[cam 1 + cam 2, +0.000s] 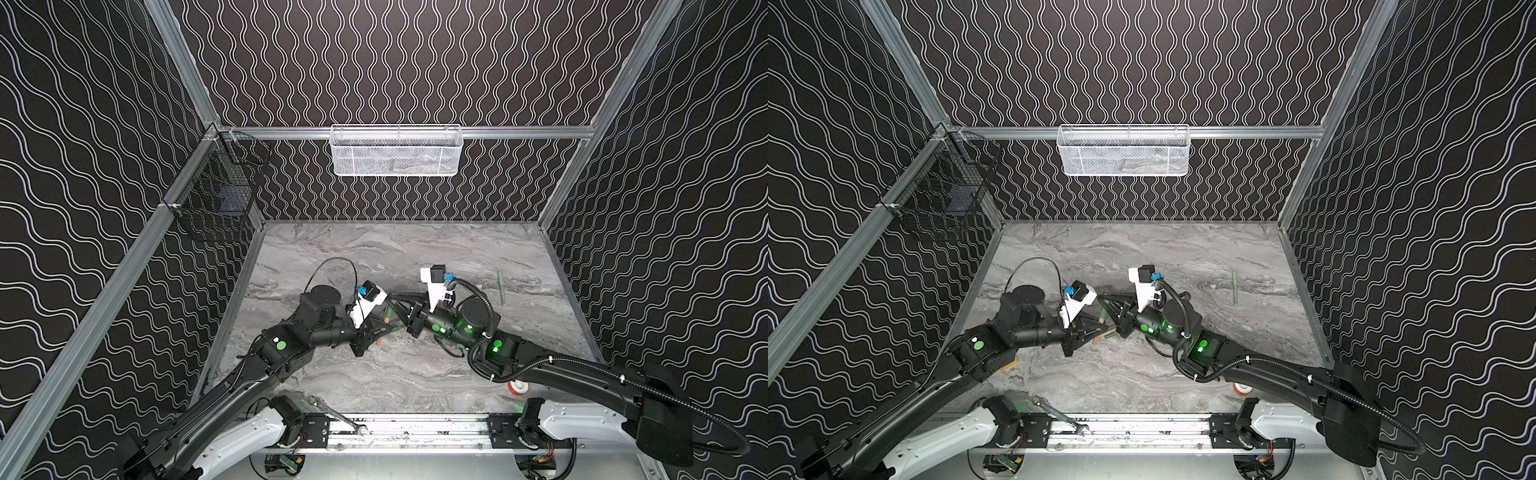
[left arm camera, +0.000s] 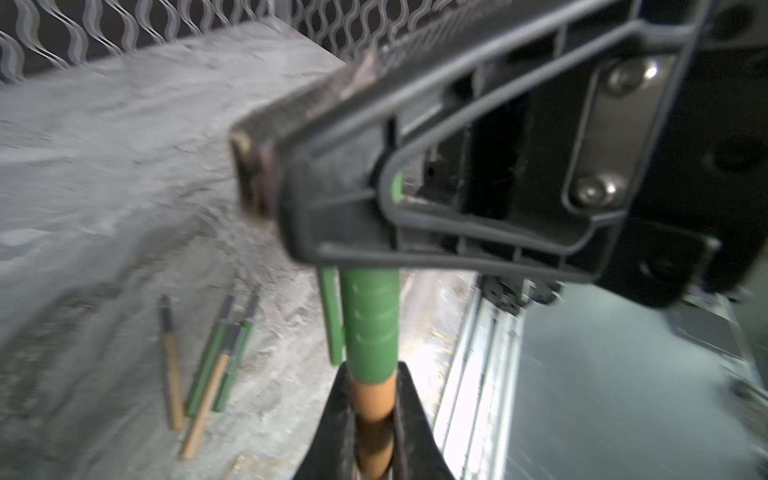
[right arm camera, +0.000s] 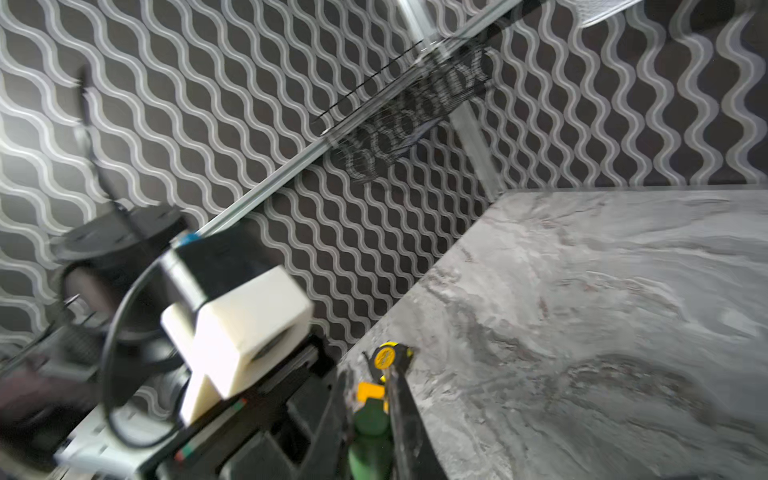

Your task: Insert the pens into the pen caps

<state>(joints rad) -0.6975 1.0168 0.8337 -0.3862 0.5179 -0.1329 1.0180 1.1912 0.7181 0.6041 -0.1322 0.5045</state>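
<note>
Two black robot arms met over the middle of a grey marbled bench [image 1: 374,257]. The left gripper [image 2: 374,390] had its jaws clenched on the barrel of a tan pen [image 2: 372,401]. The right gripper [image 3: 369,399] had its jaws clenched on a green cap [image 2: 370,324], which sat over the end of that pen, the two held in one line above the bench. Four uncapped pens [image 2: 208,365], two tan and two green, lay close together on the bench nearby. A lone green pen [image 1: 501,286] lay well apart, toward the right. A wrench [image 1: 336,412] and a red-and-white tape roll [image 1: 517,387] lay at the near edge.
</note>
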